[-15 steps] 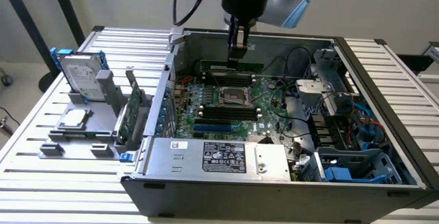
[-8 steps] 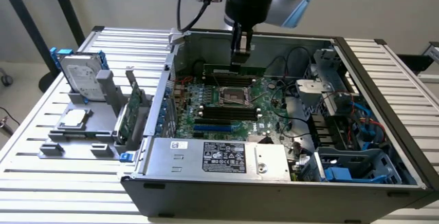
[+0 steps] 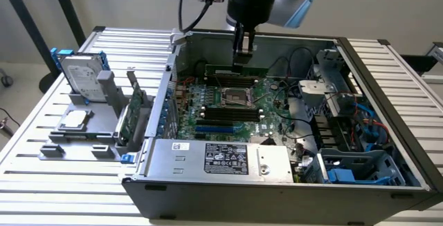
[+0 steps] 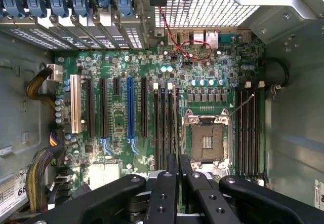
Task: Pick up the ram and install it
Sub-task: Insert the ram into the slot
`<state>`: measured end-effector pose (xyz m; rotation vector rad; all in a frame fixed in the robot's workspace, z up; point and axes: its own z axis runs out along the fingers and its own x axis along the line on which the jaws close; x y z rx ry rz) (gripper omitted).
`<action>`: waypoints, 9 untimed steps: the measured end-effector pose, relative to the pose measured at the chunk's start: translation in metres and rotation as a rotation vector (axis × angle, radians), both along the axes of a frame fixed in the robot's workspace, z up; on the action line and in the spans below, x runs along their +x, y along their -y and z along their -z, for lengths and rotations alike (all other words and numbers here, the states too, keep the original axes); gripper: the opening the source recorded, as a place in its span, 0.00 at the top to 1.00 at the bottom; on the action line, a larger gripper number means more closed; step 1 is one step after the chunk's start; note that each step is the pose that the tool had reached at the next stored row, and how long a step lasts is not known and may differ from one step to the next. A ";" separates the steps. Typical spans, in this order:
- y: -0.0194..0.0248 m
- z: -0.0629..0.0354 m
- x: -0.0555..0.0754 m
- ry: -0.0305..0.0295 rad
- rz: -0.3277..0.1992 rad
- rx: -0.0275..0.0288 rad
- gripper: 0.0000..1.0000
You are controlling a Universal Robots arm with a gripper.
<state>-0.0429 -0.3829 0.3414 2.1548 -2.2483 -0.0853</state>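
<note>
1. The fingers (image 4: 171, 176) are drawn close together with only a thin slit between them. In the exterior view they pinch the ram (image 3: 223, 71) by its upper edge.
2. The gripper (image 3: 241, 63) points straight down from the arm, inside the open computer case (image 3: 277, 205).
3. The ram hangs level and clear of the motherboard (image 3: 268, 88). In the exterior view it appears at 12 o'clock from the CPU socket (image 3: 235, 95).
4. A bank of black memory slots (image 3: 232, 114) lies at 6 o'clock from the socket, parallel to the stick.
5. The power supply (image 3: 221, 161) sits at 6 o'clock in the case.
6. Outside, at 9 o'clock, a grey holder (image 3: 76, 145) carries a hard drive (image 3: 83, 78) and a green expansion card (image 3: 136, 107).
</note>
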 end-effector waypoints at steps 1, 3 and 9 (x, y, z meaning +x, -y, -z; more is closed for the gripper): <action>0.0000 0.0000 0.000 0.0000 0.000 0.0000 0.87; 0.0000 0.0000 0.000 0.0000 0.000 0.0000 0.87; 0.0003 0.0046 0.000 0.0085 0.000 -0.0002 0.87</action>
